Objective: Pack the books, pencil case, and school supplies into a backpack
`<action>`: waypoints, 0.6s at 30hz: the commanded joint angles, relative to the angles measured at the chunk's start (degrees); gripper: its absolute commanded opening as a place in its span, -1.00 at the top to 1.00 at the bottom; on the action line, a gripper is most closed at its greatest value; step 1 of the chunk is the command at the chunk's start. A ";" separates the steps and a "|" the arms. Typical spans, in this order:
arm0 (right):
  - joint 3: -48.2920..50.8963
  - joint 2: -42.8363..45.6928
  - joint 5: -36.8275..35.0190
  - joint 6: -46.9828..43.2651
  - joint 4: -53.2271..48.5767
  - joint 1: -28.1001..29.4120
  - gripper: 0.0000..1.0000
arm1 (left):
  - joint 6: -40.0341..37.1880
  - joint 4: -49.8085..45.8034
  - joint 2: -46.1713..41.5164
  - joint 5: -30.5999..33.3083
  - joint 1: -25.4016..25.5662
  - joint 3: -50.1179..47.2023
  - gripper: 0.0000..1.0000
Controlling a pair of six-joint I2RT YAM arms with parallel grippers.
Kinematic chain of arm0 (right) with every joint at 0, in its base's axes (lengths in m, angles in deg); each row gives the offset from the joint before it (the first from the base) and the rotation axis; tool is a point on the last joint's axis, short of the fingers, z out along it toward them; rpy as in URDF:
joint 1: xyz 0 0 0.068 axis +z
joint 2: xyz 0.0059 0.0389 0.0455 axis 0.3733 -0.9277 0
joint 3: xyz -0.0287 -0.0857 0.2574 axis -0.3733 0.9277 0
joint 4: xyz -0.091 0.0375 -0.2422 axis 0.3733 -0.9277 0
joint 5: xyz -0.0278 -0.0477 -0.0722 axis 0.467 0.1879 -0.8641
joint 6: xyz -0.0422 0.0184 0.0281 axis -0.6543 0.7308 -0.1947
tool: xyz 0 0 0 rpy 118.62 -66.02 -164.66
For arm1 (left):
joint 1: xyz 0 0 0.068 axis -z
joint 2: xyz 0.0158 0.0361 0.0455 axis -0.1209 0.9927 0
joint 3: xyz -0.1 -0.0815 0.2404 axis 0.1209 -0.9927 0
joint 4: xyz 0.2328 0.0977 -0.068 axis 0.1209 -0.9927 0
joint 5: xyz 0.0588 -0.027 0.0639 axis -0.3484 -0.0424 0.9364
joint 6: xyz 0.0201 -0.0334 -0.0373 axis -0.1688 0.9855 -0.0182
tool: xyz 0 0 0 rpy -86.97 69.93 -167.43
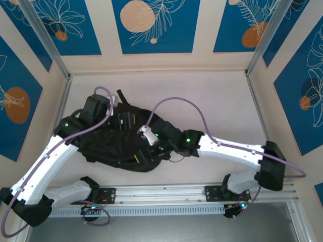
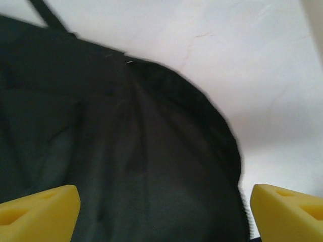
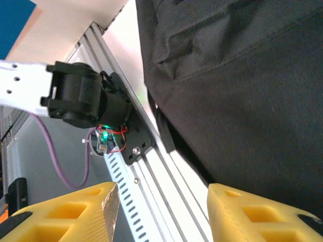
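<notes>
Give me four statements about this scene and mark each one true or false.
1. The black backpack lies on the table. True.
2. The left gripper is clamped on a strap. False: its jaws are wide open over the backpack's fabric, with nothing between them.
3. The right gripper has its fingers apart. True.
4. The aluminium rail runs along the table's far edge. False: it runs along the near edge, by the arm bases.
</notes>
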 commanded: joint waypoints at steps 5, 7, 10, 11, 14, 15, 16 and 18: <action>-11.73 -11.48 2.19 -3.01 -11.15 0.94 -0.06 | 9.66 -10.38 -5.20 13.42 -0.81 -4.82 -0.78; -14.68 -14.13 3.03 -3.43 -13.08 1.45 -0.06 | 12.00 -10.12 -7.28 13.92 -0.89 -7.15 -0.78; -17.86 -16.46 2.85 -4.33 -14.86 2.98 -0.06 | 13.68 -11.48 -10.02 17.77 -0.94 -7.58 -0.78; -18.89 -17.11 2.40 -4.40 -15.61 3.34 -0.06 | 13.70 -12.04 -10.74 19.05 -1.04 -7.30 -0.78; -20.98 -18.90 0.96 -4.53 -17.23 4.20 -0.03 | 13.92 -13.85 -12.43 22.57 -1.00 -5.83 -0.78; -21.60 -19.31 0.24 -4.66 -17.71 4.53 -0.01 | 14.04 -14.30 -12.99 23.25 -0.99 -5.34 -0.78; -21.97 -19.52 -0.28 -4.82 -17.94 4.92 0.01 | 14.19 -14.79 -13.50 24.05 -0.97 -5.08 -0.78; -22.66 -19.98 -1.26 -4.86 -18.43 5.33 0.02 | 14.55 -15.41 -14.38 25.29 -0.98 -4.85 -0.78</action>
